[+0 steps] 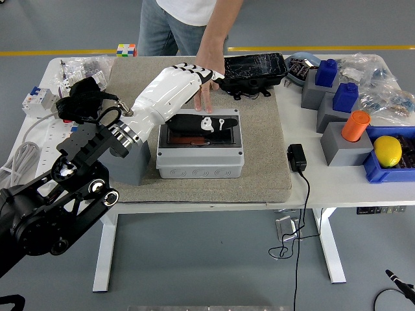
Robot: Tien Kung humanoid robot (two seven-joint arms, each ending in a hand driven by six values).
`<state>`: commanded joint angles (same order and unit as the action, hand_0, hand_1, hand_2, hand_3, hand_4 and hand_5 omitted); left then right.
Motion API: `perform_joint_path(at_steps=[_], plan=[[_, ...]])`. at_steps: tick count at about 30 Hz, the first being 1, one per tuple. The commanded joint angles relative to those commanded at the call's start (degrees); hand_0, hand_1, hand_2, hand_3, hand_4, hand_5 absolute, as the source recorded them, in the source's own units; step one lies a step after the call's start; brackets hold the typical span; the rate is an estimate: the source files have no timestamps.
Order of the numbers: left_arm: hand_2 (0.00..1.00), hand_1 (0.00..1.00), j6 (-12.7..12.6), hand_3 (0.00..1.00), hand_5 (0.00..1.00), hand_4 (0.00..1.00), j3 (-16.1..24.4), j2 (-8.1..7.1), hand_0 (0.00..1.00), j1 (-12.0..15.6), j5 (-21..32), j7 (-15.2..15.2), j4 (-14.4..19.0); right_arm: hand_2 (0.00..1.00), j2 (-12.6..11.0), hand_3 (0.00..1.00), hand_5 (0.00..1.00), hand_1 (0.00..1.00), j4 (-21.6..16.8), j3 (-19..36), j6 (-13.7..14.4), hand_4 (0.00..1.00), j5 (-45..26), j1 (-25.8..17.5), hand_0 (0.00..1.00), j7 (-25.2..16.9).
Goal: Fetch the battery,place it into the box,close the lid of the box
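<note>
An orange battery [188, 131] lay lengthwise, left to right, inside the closed grey box [200, 159] near the table's [337, 181] front edge. The left hand [178, 91] hovered above the box's far side, fingers [194, 70] extended, thumb over the lid, holding nothing. A person's hand [206, 91] rested just behind the box.

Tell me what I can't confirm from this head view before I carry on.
- Grey plastic box: the interior and the battery are partly hidden by the white left hand and its thumb.
- Person's hand beyond the box: partly hidden by the left hand.
- Right arm: mostly outside the picture.
</note>
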<state>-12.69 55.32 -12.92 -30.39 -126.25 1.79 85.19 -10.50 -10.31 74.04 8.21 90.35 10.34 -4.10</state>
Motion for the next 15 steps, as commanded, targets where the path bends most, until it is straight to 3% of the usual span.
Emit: perform_joint_path(at_steps=[3, 5, 6, 11, 12, 15], plan=[[0.814, 0.850, -2.5, 0.783, 0.998, 0.998, 3.5, -0.09, 0.813, 0.3, -3.5, 0.7, -0.2, 0.817, 0.0, 0.919, 0.998, 0.882, 0.0, -0.1, 0.0, 0.998, -0.1, 0.0, 0.905, 0.0], [0.814, 0.850, -2.8, 0.783, 0.998, 0.998, 6.1, -0.37, 0.813, 0.6, -3.7, 1.3, -0.4, 0.817, 0.1, 0.919, 0.998, 0.882, 0.0, -0.4, 0.0, 0.998, -0.3, -0.1, 0.905, 0.0], [0.876, 0.908, -2.8, 0.831, 0.998, 0.998, 7.2, -0.58, 0.870, 0.8, -3.7, 1.5, -0.6, 0.817, 0.1, 0.919, 0.998, 0.882, 0.0, -0.3, 0.0, 0.998, -0.2, -0.1, 0.905, 0.0], [0.876, 0.908, -1.0, 0.831, 0.998, 0.998, 11.6, -1.93, 0.870, 1.9, -3.7, 1.4, -1.5, 0.817, 0.2, 0.919, 0.998, 0.882, 0.0, -0.3, -0.1, 0.998, -0.1, -0.1, 0.905, 0.0], [0.941, 0.973, -0.2, 0.879, 0.998, 0.998, 12.4, -2.28, 0.956, 2.2, -3.7, 1.1, -1.7, 0.817, 0.2, 0.919, 0.998, 0.883, 0.0, -0.6, -0.1, 0.998, -0.4, 0.0, 0.905, 0.0], [0.941, 0.973, 1.9, 0.879, 0.998, 0.998, 14.5, -3.40, 0.956, 3.2, -3.7, 0.4, -2.6, 0.817, 0.2, 0.919, 0.998, 0.883, 0.0, -0.8, -0.1, 0.998, -0.8, 0.0, 0.905, -0.1]])
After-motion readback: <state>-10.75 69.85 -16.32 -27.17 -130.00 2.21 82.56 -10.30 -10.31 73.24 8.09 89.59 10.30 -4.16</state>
